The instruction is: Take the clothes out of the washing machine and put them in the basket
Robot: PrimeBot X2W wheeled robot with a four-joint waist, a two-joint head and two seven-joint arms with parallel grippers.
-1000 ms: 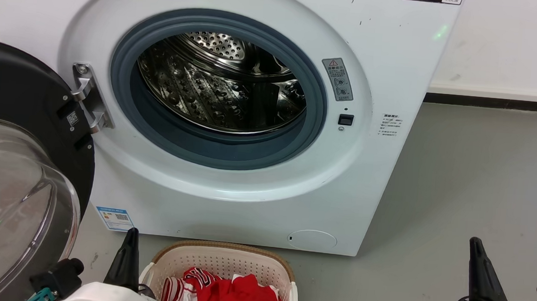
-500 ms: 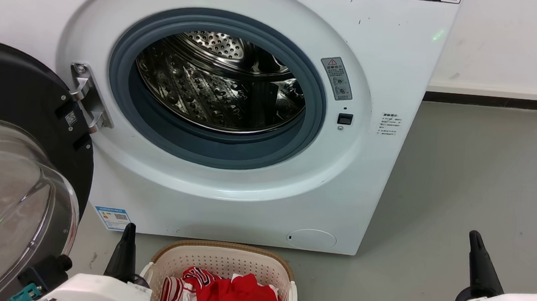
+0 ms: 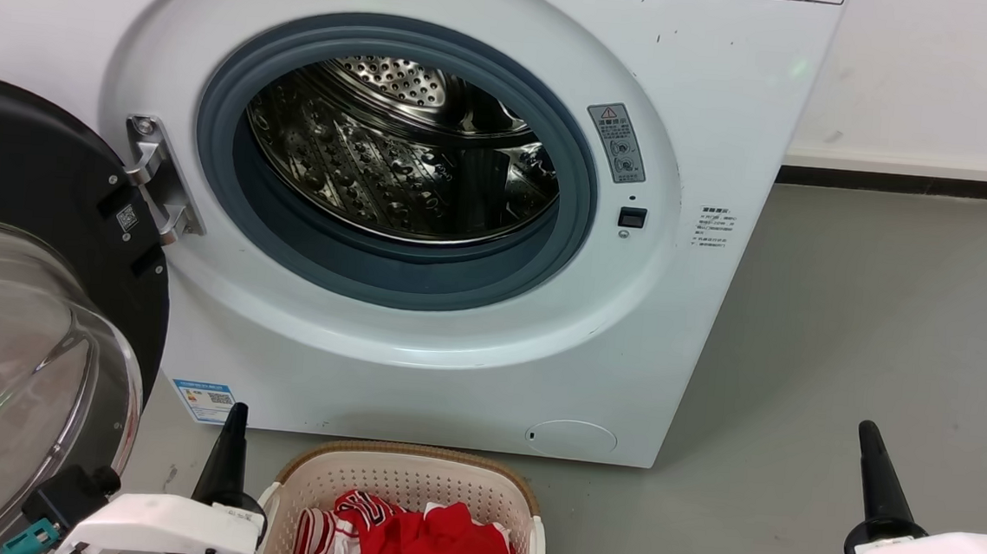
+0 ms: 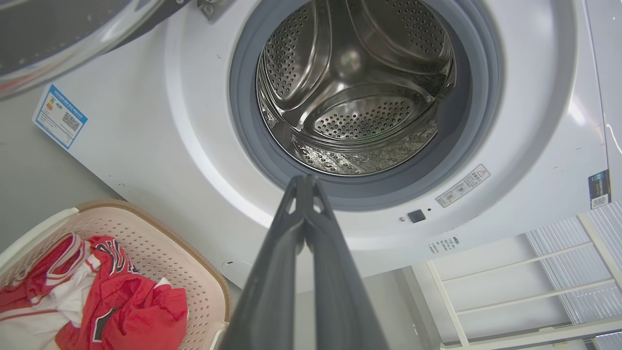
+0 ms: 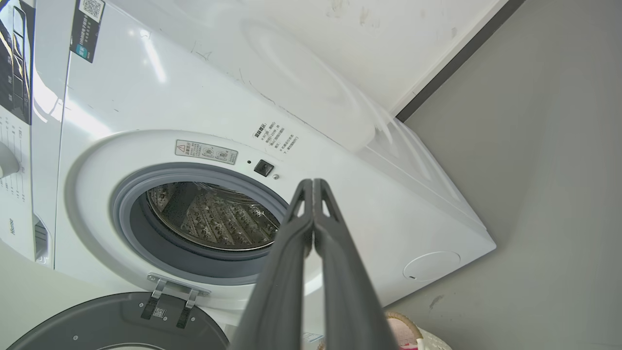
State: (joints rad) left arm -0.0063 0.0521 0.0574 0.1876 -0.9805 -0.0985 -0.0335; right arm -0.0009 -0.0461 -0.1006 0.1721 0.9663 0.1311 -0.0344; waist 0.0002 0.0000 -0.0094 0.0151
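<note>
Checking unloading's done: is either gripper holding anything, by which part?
Nothing held: left gripper and right gripper are shut, empty; red clothes lie in the cream perforated basket.

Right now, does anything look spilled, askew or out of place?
Nothing stands out: the washing machine's drum looks empty, the red clothes lie inside the basket, none on the floor, and the door stands open.

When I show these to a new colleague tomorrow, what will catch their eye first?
Probably the washer in the middle of the head view, its porthole gaping onto a shiny steel drum with no laundry showing. Next come the red clothes heaped in the basket just below it at the bottom edge, and the big glass door standing open at the left.
</note>
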